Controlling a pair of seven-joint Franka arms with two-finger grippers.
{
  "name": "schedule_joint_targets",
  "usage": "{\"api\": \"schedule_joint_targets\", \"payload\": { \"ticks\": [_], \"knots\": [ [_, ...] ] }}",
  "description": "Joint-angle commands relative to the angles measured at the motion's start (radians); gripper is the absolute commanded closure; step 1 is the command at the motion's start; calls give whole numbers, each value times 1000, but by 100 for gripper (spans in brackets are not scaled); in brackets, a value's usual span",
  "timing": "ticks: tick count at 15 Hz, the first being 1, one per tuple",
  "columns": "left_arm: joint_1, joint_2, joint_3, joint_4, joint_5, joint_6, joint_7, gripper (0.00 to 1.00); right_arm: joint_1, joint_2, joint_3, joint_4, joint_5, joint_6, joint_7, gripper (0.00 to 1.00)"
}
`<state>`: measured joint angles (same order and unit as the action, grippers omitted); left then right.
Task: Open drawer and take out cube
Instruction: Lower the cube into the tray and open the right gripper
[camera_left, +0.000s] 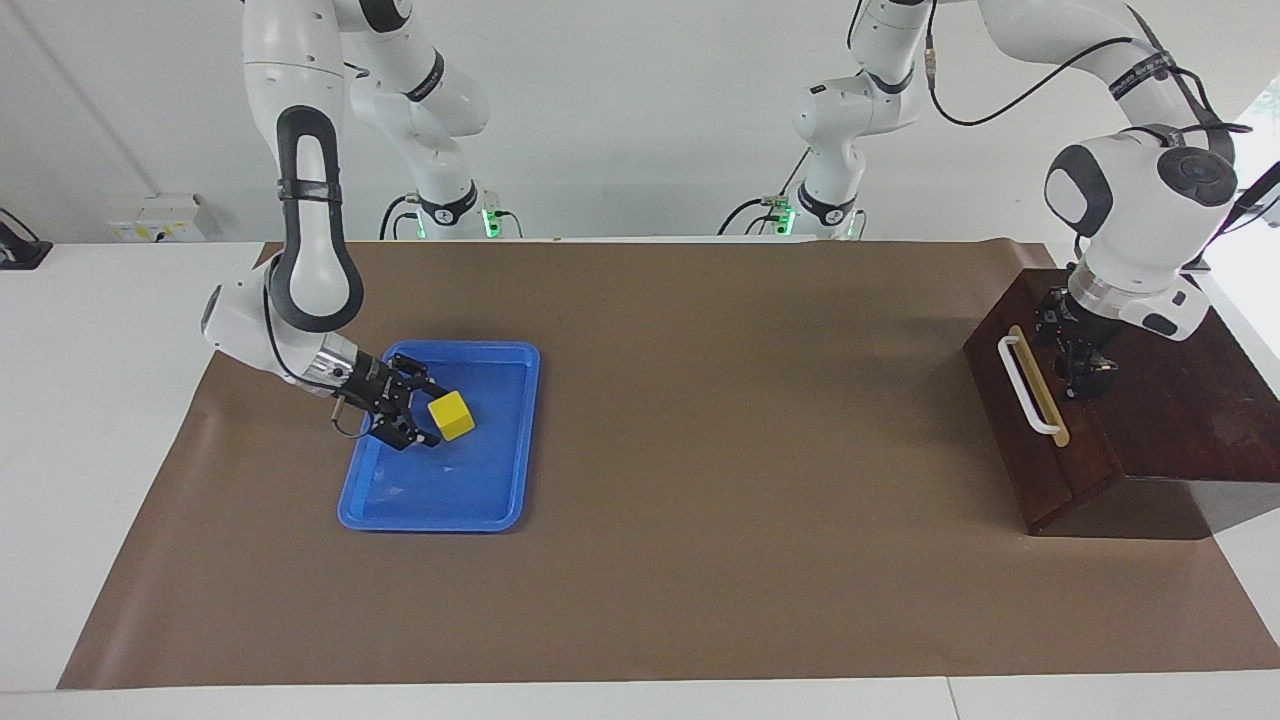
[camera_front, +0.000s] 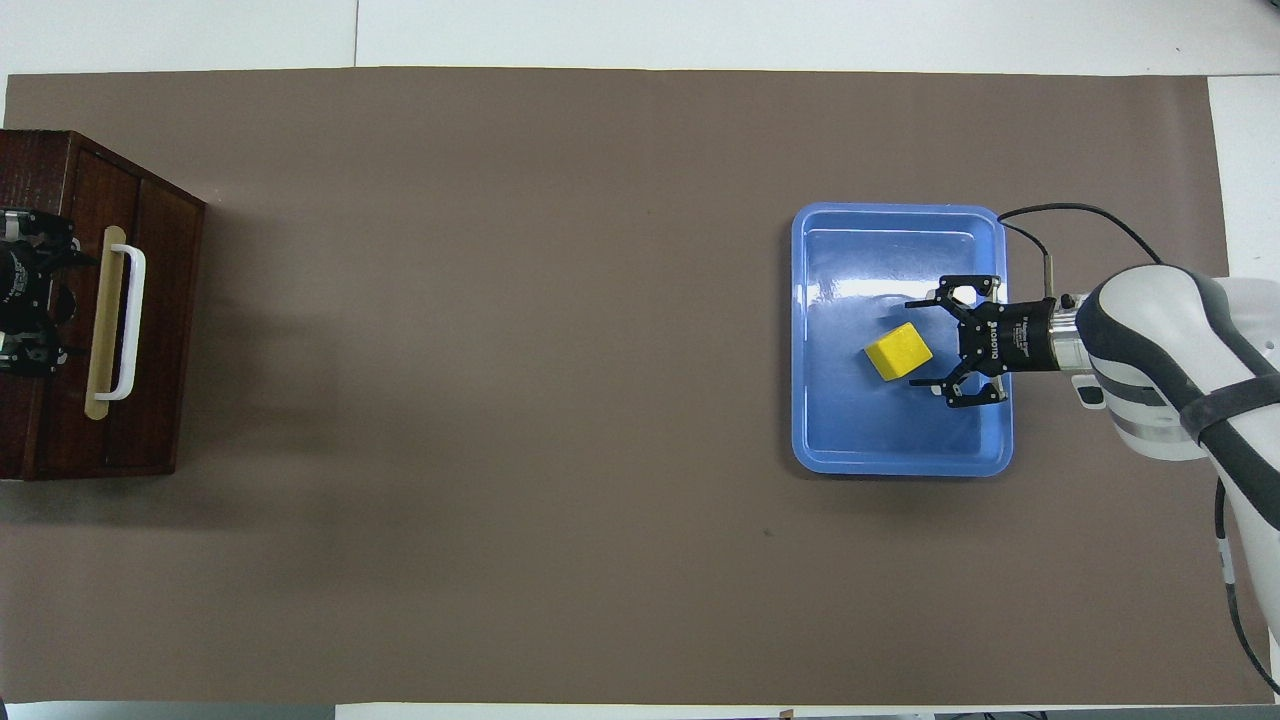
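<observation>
Glossy blue plastic tray (camera_left: 500, 495), matt brown paper mat (camera_left: 700, 400), polished dark wooden box (camera_left: 1180, 420).
</observation>
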<state>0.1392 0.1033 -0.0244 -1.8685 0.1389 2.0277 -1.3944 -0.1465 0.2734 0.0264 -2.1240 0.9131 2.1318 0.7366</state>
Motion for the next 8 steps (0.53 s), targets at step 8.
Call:
{"api": "schedule_joint_targets", "payload": {
  "ticks": [8],
  "knots": [
    [-160,-120,-14,77,-9,-208,18,0,16,-122,4,361,-452,-396,55,0]
  ]
}}
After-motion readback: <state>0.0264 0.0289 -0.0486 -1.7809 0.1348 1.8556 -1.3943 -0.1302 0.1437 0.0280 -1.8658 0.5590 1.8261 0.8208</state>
